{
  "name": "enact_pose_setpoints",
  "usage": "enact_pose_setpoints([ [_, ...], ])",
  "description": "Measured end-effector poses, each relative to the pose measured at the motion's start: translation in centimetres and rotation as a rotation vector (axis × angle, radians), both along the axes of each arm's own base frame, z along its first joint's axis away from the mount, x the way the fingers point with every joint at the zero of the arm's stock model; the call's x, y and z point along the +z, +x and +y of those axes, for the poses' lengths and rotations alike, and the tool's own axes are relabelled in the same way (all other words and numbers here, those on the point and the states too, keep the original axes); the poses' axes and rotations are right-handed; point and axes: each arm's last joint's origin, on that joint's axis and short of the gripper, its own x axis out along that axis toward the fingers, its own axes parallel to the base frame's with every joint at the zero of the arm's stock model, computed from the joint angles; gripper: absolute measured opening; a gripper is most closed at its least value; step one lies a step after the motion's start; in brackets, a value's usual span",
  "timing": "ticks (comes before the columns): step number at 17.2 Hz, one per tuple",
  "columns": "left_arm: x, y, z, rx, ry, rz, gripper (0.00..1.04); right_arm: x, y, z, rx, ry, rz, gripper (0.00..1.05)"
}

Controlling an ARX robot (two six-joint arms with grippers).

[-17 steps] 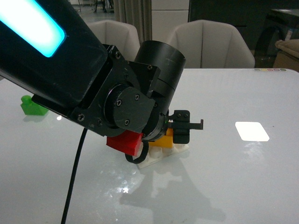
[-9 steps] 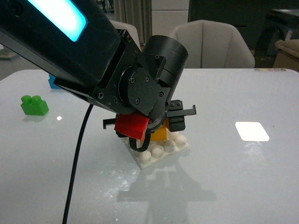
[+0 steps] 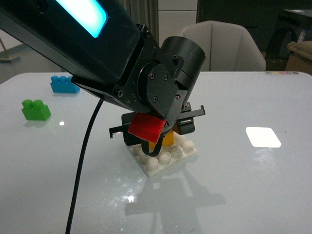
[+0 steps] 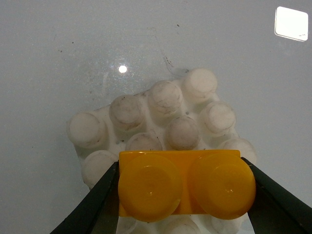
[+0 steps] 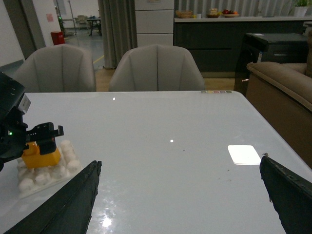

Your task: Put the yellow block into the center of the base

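My left gripper is shut on the yellow block, one black finger on each short end. The two-stud block sits level over the white studded base, by the studs nearest the wrist camera. I cannot tell whether it is pressed down. In the front view the left arm's wrist hides most of the yellow block; the base shows below it. My right gripper hangs open above bare table, well to the right of the base and the block.
A green brick and a blue brick lie at the table's far left. A bright white patch lies to the right. A black cable hangs from the left arm. Chairs stand behind the table.
The left arm has risen and its wrist has turned, uncovering the blue brick and more of the base's front studs. The yellow block stays gripped over the base.
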Motion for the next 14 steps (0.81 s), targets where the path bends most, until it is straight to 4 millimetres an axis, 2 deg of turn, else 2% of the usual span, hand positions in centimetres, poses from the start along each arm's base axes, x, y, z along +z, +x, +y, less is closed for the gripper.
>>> enact_pose_setpoints([
  [2,-0.2,-1.3,-1.7,0.051,0.002,-0.007,0.62,0.0,0.0,0.0,0.0,0.0,0.0,0.98],
  [4,-0.1,-1.5,-2.5,0.127,-0.011,-0.009,0.62,0.0,0.0,0.0,0.0,0.0,0.0,0.98],
  [10,-0.1,-0.4,-2.9,0.193,-0.038,-0.031,0.62,0.0,0.0,0.0,0.0,0.0,0.0,0.98],
  [14,-0.5,-0.8,-2.9,0.224,-0.07,-0.036,0.62,0.0,0.0,0.0,0.0,0.0,0.0,0.98],
])
